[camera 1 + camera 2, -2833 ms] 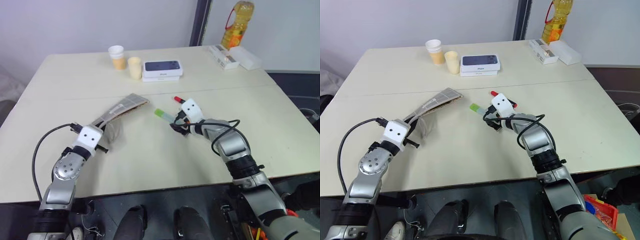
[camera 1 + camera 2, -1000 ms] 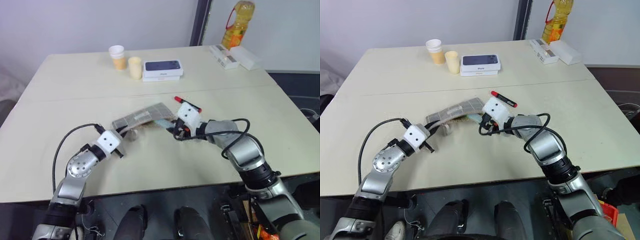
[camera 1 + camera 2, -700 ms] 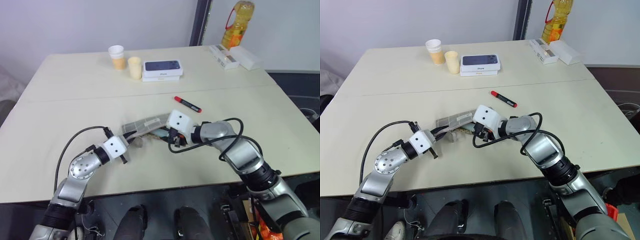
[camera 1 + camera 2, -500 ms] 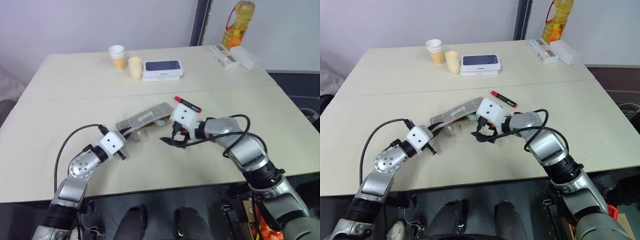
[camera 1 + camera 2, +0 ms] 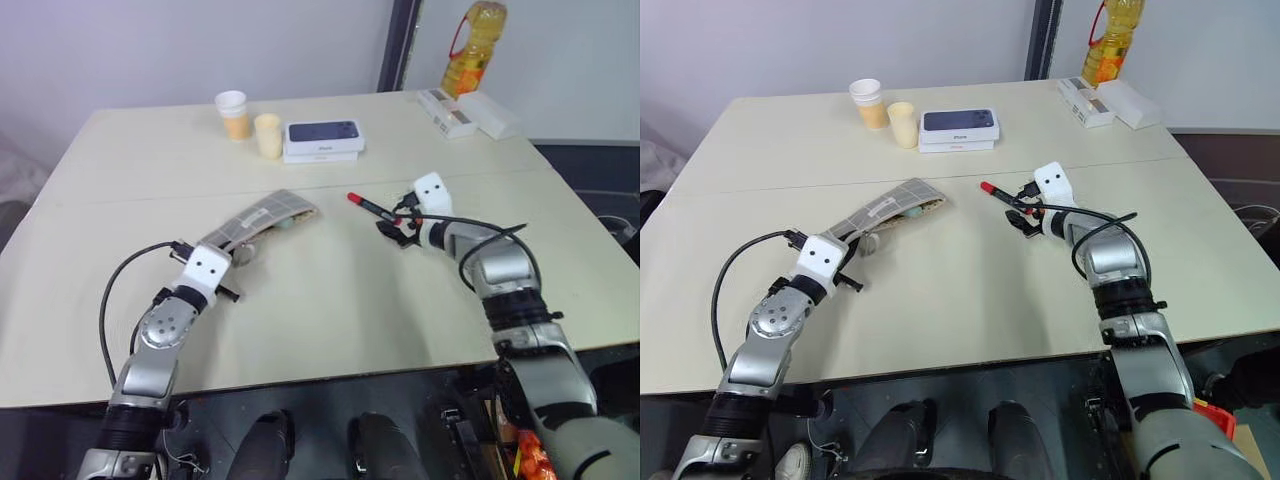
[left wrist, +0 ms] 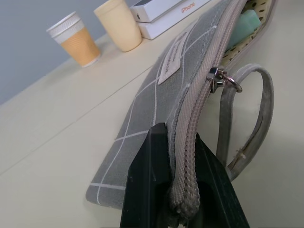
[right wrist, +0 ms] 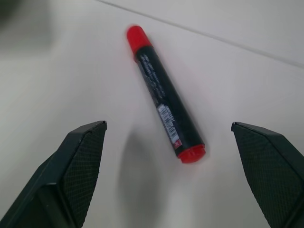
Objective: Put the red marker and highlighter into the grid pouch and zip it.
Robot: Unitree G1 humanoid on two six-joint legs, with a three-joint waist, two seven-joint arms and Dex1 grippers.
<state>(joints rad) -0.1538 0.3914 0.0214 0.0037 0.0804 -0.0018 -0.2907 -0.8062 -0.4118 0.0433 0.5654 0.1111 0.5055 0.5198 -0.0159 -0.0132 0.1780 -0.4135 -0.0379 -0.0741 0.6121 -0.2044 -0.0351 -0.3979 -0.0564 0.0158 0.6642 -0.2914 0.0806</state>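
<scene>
The grid pouch point(image 5: 262, 217) lies slanted on the table left of centre, grey with white lines, its zipper point(image 6: 214, 78) partly open. My left gripper point(image 6: 179, 138) is shut on the pouch's near end along the zipper edge. The pale green highlighter point(image 6: 247, 22) sits inside the pouch's open far end. The red marker point(image 7: 164, 107), black-bodied with red ends, lies on the table right of centre. My right gripper point(image 7: 168, 126) hovers at the marker's near end, open, its fingers point(image 7: 76, 175) standing to either side without touching it.
Two paper cups point(image 5: 232, 112) and a dark-topped white phone box point(image 5: 322, 139) stand at the back. White boxes point(image 5: 468, 113) and a yellow oil bottle point(image 5: 474, 47) are at the far right corner. A loose strap point(image 6: 247, 118) hangs off the pouch.
My right gripper opened and drew away from the pouch's mouth, leaving the highlighter inside, then swung right to the red marker. My left gripper swung the pouch back to the left.
</scene>
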